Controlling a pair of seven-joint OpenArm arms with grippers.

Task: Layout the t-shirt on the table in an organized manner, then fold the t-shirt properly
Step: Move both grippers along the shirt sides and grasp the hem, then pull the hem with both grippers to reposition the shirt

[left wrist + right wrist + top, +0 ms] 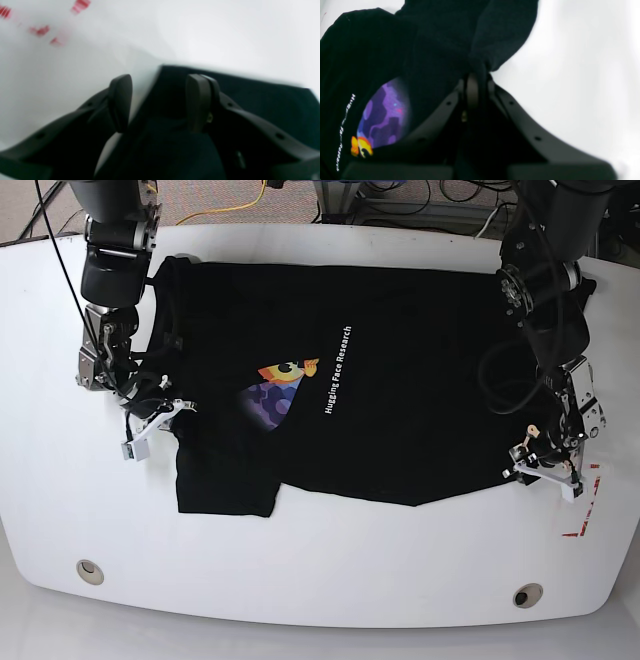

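The black short-sleeved cotton t-shirt (390, 360), with a purple and orange print and a line of white lettering on its chest, lies spread across the middle of the glossy white bench (320, 580), mostly flat. Its end on the base view's left is rumpled, with a lower flap hanging out past the straight hem line.

The right gripper (472, 82) sits at that rumpled end, its jaws pressed together on a bunched pinch of the black cloth, which drapes up and over the fingertips in the wrist view. The left gripper (160, 100) hovers at the opposite lower corner of the shirt, jaws spread apart with nothing between them; one finger (200, 100) is over the cloth and the other finger (121, 100) over bare bench, so the shirt's edge runs between them. Blurred red tape marks (585, 515) lie just beyond that corner.

The step in hand looks like taking hold of both ends to pull the shirt flat. To do it well, the left gripper should come down over the hem and close on the corner's edge alone, not a thick fold. Then both arms should lift only slightly and draw apart evenly, so the cloth tightens without dragging the print side askew. The right side's pinch looks bulky; tension should be gentle there, lest extra layers bunch
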